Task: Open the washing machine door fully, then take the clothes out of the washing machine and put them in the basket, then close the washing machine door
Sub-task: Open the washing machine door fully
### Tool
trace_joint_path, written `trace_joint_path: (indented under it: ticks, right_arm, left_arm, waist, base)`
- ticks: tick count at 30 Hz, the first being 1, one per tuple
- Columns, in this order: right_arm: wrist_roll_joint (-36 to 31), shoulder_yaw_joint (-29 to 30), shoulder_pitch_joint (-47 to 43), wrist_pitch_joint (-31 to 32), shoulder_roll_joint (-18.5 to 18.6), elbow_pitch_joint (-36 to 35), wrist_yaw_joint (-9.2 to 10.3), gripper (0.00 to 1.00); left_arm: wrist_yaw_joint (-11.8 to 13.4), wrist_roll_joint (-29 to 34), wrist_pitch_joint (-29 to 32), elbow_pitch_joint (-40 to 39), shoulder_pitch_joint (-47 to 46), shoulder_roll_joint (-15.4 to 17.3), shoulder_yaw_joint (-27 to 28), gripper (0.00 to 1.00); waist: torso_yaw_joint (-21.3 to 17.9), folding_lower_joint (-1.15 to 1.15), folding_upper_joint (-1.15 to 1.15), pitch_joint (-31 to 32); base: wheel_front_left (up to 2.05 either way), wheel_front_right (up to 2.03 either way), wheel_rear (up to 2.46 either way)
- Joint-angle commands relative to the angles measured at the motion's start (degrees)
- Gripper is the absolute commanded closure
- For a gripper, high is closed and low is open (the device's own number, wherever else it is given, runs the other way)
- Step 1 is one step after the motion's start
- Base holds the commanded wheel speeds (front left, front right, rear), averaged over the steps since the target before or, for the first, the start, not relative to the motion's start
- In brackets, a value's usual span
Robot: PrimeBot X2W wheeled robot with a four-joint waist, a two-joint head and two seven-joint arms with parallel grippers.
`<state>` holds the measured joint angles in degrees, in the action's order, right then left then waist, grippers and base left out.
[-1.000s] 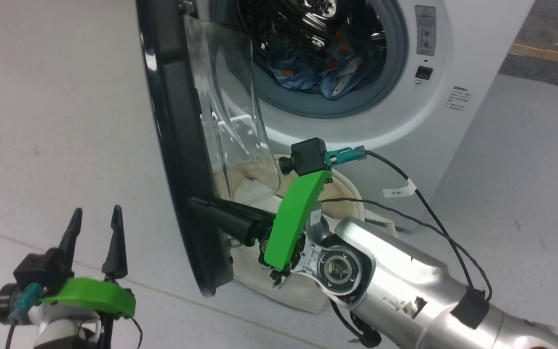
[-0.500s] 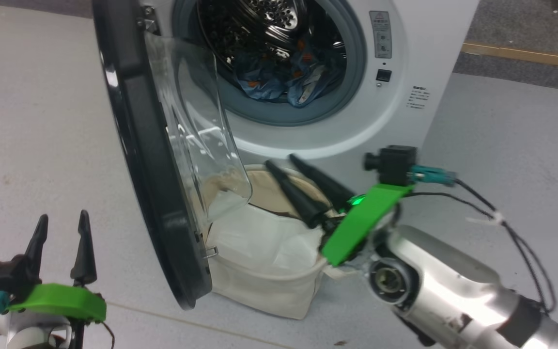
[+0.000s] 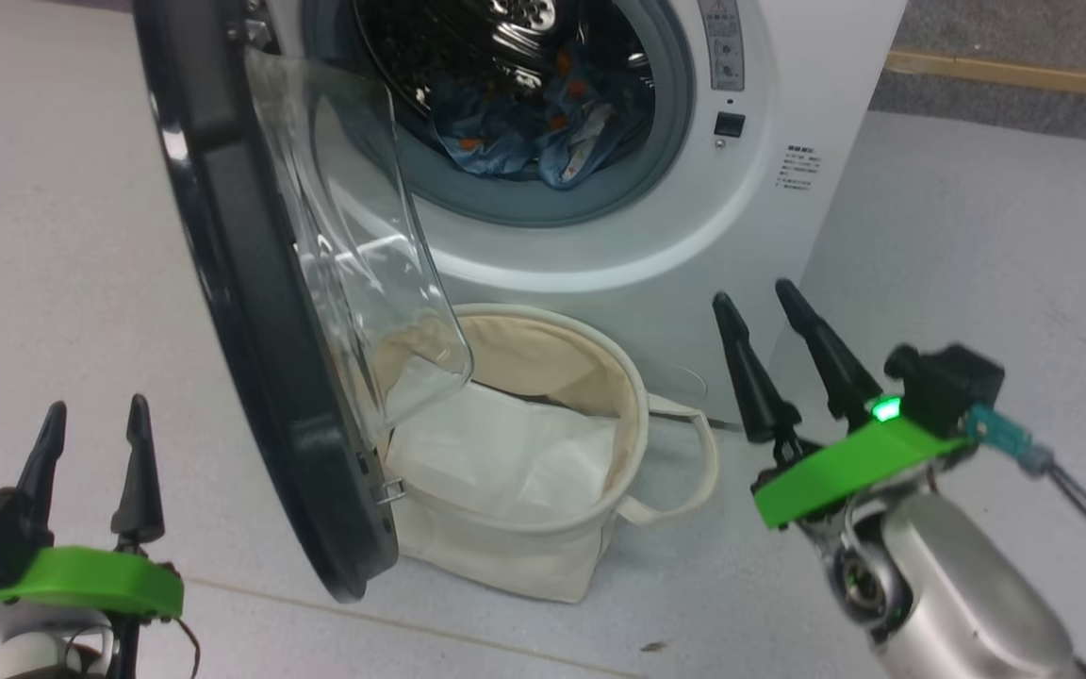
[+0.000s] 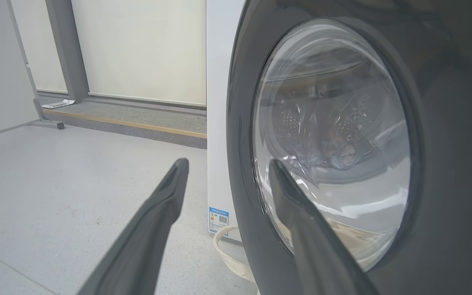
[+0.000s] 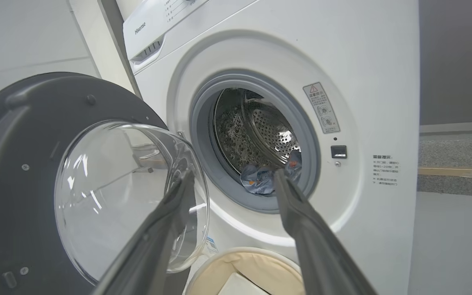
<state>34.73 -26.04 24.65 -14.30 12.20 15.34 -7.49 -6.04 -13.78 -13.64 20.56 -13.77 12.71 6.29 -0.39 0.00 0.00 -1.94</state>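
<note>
Right end effector [image 3: 750, 292] tilts upward, spread, empty.

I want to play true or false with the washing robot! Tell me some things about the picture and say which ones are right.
1. The washing machine door stands open. True.
2. The clothes are already in the basket. False: they lie inside the washing machine; the basket holds a folded white sheet.
3. The right gripper is gripping the clothes. False: it is open and empty, in the air to the side of the basket.
4. The basket stands on the floor in front of the washing machine. True.
5. The left gripper is open and holds nothing. True.
</note>
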Motion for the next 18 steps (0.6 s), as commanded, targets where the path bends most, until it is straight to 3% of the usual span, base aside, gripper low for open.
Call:
trace_joint_path:
  ticks: [1, 8, 18]
  right_arm:
    - [-3.4, 1.8, -0.9, -0.7, -1.6, -2.7, 0.0, 0.0]
    - [-14.0, 8.6, -5.9, -0.7, -5.0, -3.2, 0.0, 0.0]
    - [-17.1, 14.3, -6.3, -0.7, -7.6, -0.9, 0.0, 0.0]
  left_arm:
    - [0.5, -0.3, 0.1, -2.5, -2.6, 2.3, 2.2, 0.0]
    - [0.7, -0.6, 0.4, -3.4, -2.6, 2.4, 1.9, 0.0]
    - [1.1, -0.6, 0.2, -3.6, -1.2, 2.8, 1.3, 0.0]
  waist:
    - [-0.3, 0.0, 0.0, -0.6]
    - [-0.5, 0.0, 0.0, -1.3]
    - [-1.2, 0.0, 0.0, -0.9]
  base:
    - [0.0, 0.0, 0.0]
    - [0.0, 0.0, 0.0]
    - [0.0, 0.0, 0.0]
